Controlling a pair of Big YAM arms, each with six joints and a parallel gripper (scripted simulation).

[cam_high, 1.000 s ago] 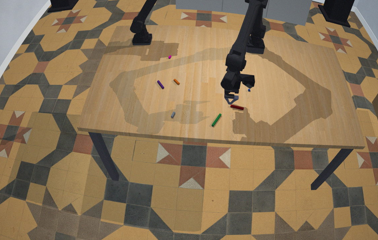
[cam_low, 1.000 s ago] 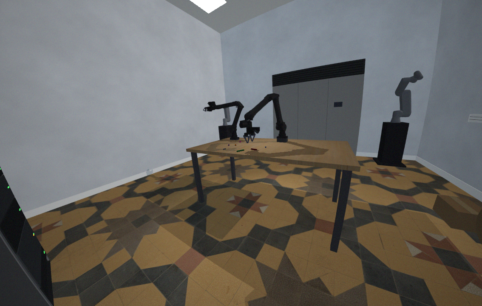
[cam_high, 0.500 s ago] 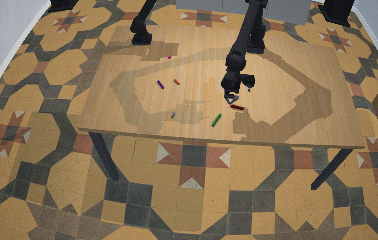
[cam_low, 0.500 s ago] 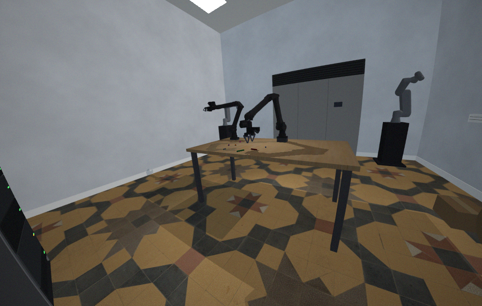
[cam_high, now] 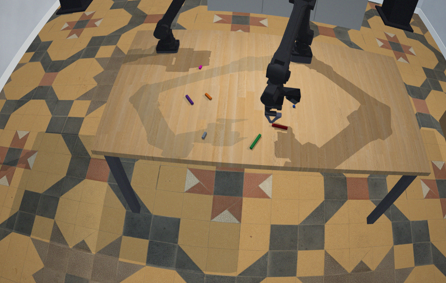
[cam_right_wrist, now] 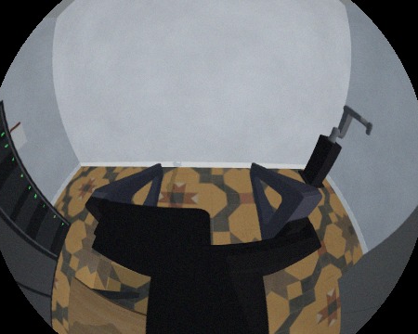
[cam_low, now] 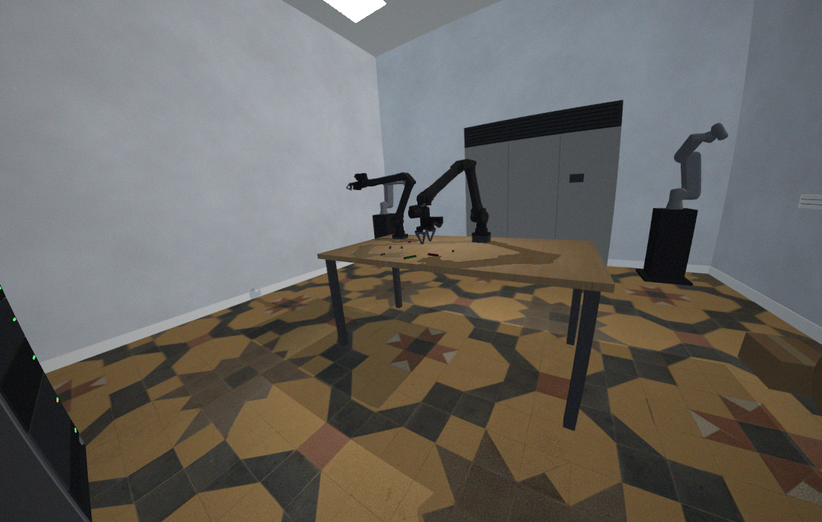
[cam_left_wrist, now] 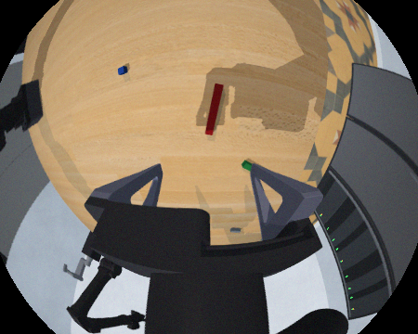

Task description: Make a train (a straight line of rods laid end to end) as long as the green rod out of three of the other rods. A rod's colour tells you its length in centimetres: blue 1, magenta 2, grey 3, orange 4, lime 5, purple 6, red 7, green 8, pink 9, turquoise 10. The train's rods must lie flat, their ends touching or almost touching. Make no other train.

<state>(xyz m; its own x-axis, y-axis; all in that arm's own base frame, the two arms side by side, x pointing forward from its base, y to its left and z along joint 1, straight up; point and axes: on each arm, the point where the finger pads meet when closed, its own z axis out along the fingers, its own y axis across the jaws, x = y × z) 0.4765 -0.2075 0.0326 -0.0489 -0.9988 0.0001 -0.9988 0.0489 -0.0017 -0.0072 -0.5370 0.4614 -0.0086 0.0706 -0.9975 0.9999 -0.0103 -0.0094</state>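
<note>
The green rod (cam_high: 255, 141) (cam_low: 409, 257) (cam_left_wrist: 247, 165) lies toward the bench's (cam_high: 182, 160) (cam_low: 466, 271) front edge, probably just the measure. Wide open and empty, the left gripper (cam_high: 272, 121) (cam_low: 426, 241) (cam_left_wrist: 206, 168) hangs near the red rod (cam_high: 279, 126) (cam_low: 433, 254) (cam_left_wrist: 214, 109), perhaps bound for the blue rod (cam_high: 293, 105) (cam_low: 453, 250) (cam_left_wrist: 122, 70). The exterior view shows the right gripper (cam_low: 349, 187) (cam_right_wrist: 206, 168), open and empty, raised beyond the top view.

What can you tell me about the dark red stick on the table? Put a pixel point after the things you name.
The red rod (cam_high: 279, 126) (cam_low: 433, 254) (cam_left_wrist: 215, 109) is a slim, straight bar with flat sides and squared ends, plain dark red all over; I can't tell its material. It lies flat on the wooden table (cam_high: 369, 160) (cam_low: 570, 275) (cam_left_wrist: 172, 51), just beyond the open left gripper (cam_high: 273, 121) (cam_low: 425, 241) (cam_left_wrist: 206, 168). The green rod (cam_high: 255, 141) (cam_low: 409, 257) (cam_left_wrist: 246, 165) is its nearest neighbour, set apart. Only the table touches it.
</note>
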